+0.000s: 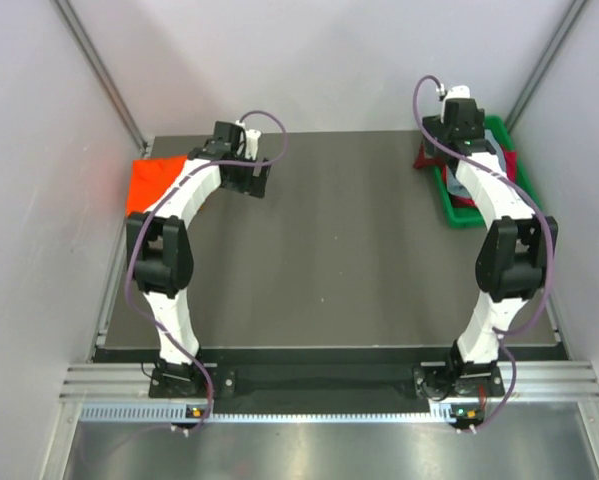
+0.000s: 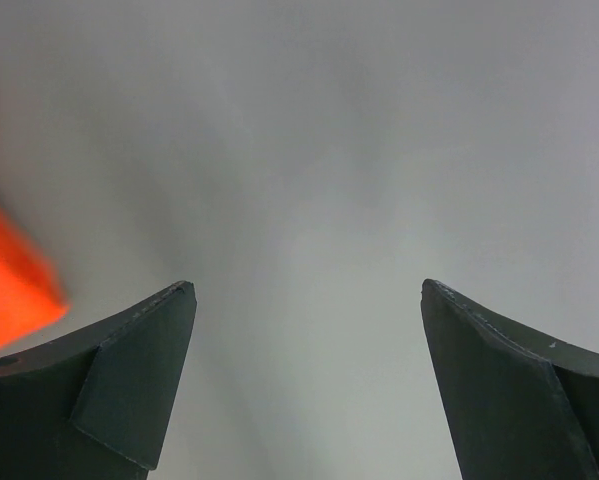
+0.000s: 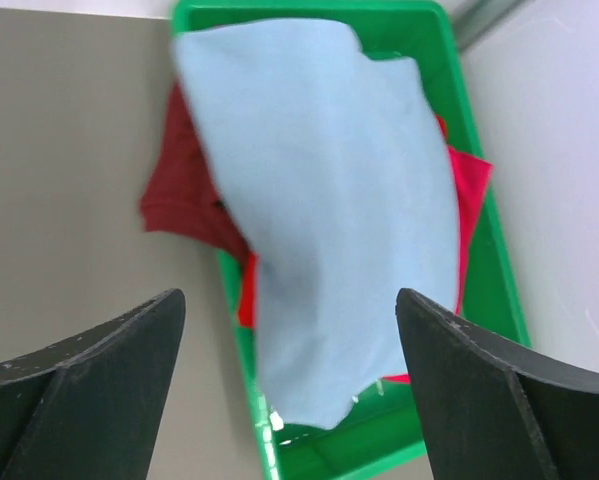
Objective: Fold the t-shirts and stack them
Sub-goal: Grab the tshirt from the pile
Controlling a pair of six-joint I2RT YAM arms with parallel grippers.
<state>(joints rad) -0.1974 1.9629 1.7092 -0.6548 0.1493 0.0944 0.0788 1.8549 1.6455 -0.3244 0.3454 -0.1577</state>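
Observation:
A folded orange-red t-shirt [image 1: 154,180] lies at the table's far left corner; its edge shows at the left of the left wrist view [image 2: 9,280]. A pale blue-grey t-shirt [image 3: 329,200] lies on top of crimson t-shirts [image 3: 184,195] in the green bin [image 3: 494,290] at the far right; a crimson one hangs over the bin's left rim [image 1: 424,155]. My left gripper [image 1: 257,180] is open and empty, just right of the orange-red shirt. My right gripper [image 3: 289,320] is open and empty, above the bin's pile. In the top view the right arm hides most of the bin.
The green bin [image 1: 462,213] stands against the right wall at the back. Grey walls close in the table on the left, back and right. The dark table surface [image 1: 329,260] lies between the two arms.

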